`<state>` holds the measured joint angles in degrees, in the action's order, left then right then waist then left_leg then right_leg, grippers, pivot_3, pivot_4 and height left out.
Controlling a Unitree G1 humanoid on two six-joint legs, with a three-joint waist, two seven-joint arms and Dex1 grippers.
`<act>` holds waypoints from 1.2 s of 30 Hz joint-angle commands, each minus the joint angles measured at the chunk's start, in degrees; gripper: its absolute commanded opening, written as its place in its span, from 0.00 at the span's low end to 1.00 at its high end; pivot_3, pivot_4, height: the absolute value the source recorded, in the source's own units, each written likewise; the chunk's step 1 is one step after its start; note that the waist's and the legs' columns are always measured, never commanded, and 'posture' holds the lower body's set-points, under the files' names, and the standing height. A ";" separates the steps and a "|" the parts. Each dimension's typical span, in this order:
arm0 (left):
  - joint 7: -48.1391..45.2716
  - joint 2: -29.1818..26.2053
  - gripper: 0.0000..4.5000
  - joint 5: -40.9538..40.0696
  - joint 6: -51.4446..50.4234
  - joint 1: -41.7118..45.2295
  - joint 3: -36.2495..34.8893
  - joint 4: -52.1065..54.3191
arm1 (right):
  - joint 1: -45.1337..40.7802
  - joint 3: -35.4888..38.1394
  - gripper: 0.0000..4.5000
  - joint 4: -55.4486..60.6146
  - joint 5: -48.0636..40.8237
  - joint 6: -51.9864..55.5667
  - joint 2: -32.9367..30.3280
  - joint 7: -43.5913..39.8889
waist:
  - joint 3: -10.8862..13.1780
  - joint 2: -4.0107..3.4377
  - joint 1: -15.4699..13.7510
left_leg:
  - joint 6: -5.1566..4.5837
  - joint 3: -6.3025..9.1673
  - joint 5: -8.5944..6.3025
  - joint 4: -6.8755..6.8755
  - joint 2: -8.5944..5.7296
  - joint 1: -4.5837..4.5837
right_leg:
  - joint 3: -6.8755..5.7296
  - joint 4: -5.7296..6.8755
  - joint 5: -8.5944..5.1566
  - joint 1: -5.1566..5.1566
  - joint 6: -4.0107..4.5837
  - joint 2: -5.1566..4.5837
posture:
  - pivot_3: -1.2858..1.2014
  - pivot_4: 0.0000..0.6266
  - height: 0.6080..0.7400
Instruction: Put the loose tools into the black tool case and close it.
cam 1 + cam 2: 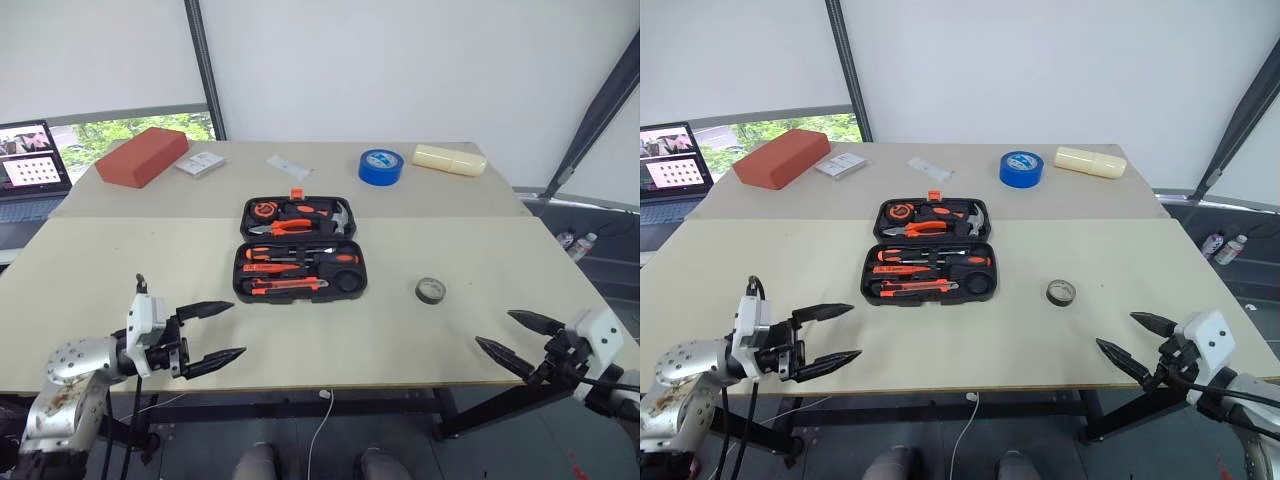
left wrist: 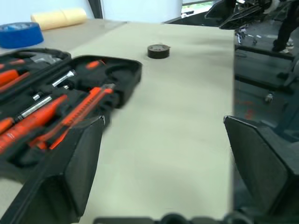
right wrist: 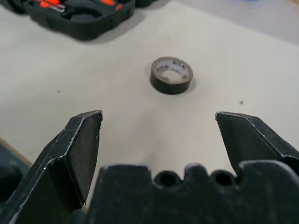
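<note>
The black tool case (image 1: 352,283) lies open at the middle of the table, its lid half farther from me. Orange-and-black screwdrivers (image 1: 275,254) and a utility knife (image 1: 285,286) rest in the slots of its near half. A small black tape roll (image 1: 430,290) lies flat on the table to the right of the case. My left gripper (image 1: 237,329) hovers open and empty near the front edge, left of the case. Over the front right edge my right gripper (image 1: 494,328) stands open and empty, pointing towards the tape roll (image 3: 171,74).
At the back of the table lie a red block (image 1: 142,156), a blue tape roll (image 1: 380,166), a pale yellow roll (image 1: 449,159) and two small white items (image 1: 200,163). A laptop (image 1: 30,160) stands off the table's left side.
</note>
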<state>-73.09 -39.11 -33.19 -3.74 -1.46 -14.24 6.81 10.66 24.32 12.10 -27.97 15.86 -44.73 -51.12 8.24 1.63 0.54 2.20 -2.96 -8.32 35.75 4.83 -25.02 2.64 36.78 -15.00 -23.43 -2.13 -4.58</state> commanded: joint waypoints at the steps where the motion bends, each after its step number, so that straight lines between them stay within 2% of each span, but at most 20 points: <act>1: 2.11 0.56 0.99 -1.57 0.36 0.51 -0.70 5.37 | -8.51 -5.24 1.00 4.99 -2.26 8.90 -5.23 -0.90 | 0.01 -0.02 0.18 | 0.00 0.00 0.00 0.00 0.00 0.01 | 0.00 -0.04 0.00 0.02 0.00 0.00 | 0.52 0.24 1.00; 4: 2.50 0.73 0.99 -1.12 0.03 0.77 0.60 6.66 | -15.79 -11.34 1.00 5.82 -2.13 16.30 -8.89 -1.97 | 0.09 -0.07 0.40 | 0.00 -0.03 0.00 0.02 -0.04 0.10 | 0.01 -0.07 0.01 0.05 0.01 -0.09 | 0.52 0.24 1.00; 8: 2.30 0.79 0.99 0.03 0.46 1.67 2.72 6.45 | -32.69 -27.68 1.00 -0.31 6.17 23.77 -10.35 -3.87 | 0.11 0.00 0.42 | -0.02 -0.03 0.01 0.06 -0.02 0.16 | -0.01 -0.05 0.02 0.09 0.02 -0.01 | 0.52 0.24 1.00; 12: 2.82 0.88 0.99 0.13 0.65 2.08 3.15 6.32 | -39.13 -34.64 1.00 -8.81 13.14 21.50 -8.59 -3.44 | 0.11 0.04 -0.36 | -0.55 0.02 0.25 0.00 -0.02 -0.47 | 0.04 -0.01 0.06 -0.16 0.19 0.12 | 0.52 0.24 1.00; 14: 3.05 1.04 0.99 0.26 0.82 2.06 3.34 6.44 | -41.38 -37.32 1.00 -13.30 16.23 20.22 -7.61 -3.62 | 0.11 0.04 -0.67 | -0.57 0.00 0.09 0.00 -0.04 -0.83 | 0.06 0.02 0.14 -0.51 -0.13 0.13 | 0.52 0.24 1.00; 17: 3.34 1.27 1.00 0.59 1.21 1.70 3.69 6.73 | -43.83 -39.80 0.83 -18.30 19.75 18.24 -6.22 -4.15 | 0.11 0.04 -0.85 | -0.65 0.01 0.02 0.02 -0.04 -1.19 | 0.06 0.05 0.15 -0.85 -0.17 0.17 | 0.52 0.24 1.00; 20: 3.50 1.39 1.00 0.87 1.64 1.32 3.85 6.89 | -46.01 -41.17 0.59 -21.64 21.99 17.86 -4.87 -4.57 | 0.12 0.04 -0.72 | -0.69 0.00 -0.02 0.04 -0.03 -1.16 | 0.06 0.08 0.14 -0.84 -0.18 0.19 | 0.52 0.24 1.00; 21: 3.56 1.44 1.00 0.93 1.71 1.33 3.87 6.88 | -46.48 -41.42 0.54 -22.41 22.41 17.54 -4.56 -4.95 | 0.12 0.04 -0.69 | -0.69 0.00 -0.02 0.06 -0.02 -1.15 | 0.06 0.08 0.14 -0.83 -0.18 0.20 | 0.52 0.24 1.00; 26: 4.04 2.07 1.00 0.74 2.09 1.75 3.55 6.78 | -48.18 -41.61 0.13 -25.07 24.47 14.46 -3.50 -7.04 | 0.12 0.04 -0.59 | -0.60 0.00 0.07 0.23 -0.01 -1.10 | 0.06 0.10 0.22 -0.76 -0.15 0.18 | 0.52 0.24 1.00; 28: 4.36 2.30 1.00 0.56 2.13 1.92 3.43 6.76 | -48.92 -41.37 0.01 -25.33 24.64 12.87 -3.50 -8.79 | 0.12 0.04 -0.58 | -0.57 -0.01 0.13 0.26 -0.01 -1.10 | 0.06 0.10 0.18 -0.75 -0.08 0.18 | 0.52 0.24 1.00; 32: 6.48 3.40 1.00 -0.10 1.45 1.96 2.75 7.11 | -52.03 -38.40 0.01 -20.28 17.91 14.10 -0.23 -15.16 | 0.12 0.03 -0.24 | -0.58 -0.01 0.22 0.25 0.00 -1.10 | 0.07 0.16 0.26 -0.78 -0.08 0.18 | 0.52 0.24 1.00; 33: 7.09 3.66 1.00 -0.08 1.37 1.92 2.64 7.21 | -52.95 -37.66 0.01 -18.70 16.12 14.63 1.30 -15.98 | 0.12 0.03 0.04 | -0.59 -0.01 0.24 0.25 0.02 -1.07 | 0.08 0.20 0.45 -0.80 -0.32 0.20 | 0.52 0.24 1.00; 36: 10.03 5.15 1.00 0.17 1.18 1.80 2.25 7.43 | -57.33 -40.03 0.01 -13.57 13.35 21.79 5.93 -17.21 | 0.13 0.01 0.62 | -0.60 0.01 0.24 0.22 0.08 -1.01 | 0.09 0.30 0.49 -0.81 -0.23 0.28 | 0.52 0.24 1.00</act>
<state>-64.82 -34.29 -31.84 -2.77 0.20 -10.55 12.31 -43.88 -15.77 -5.96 -12.30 34.04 -39.59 -66.97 8.38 1.65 1.16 1.60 -2.93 -8.08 35.94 4.91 -26.02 2.72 37.10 -14.51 -24.25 -2.35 -4.29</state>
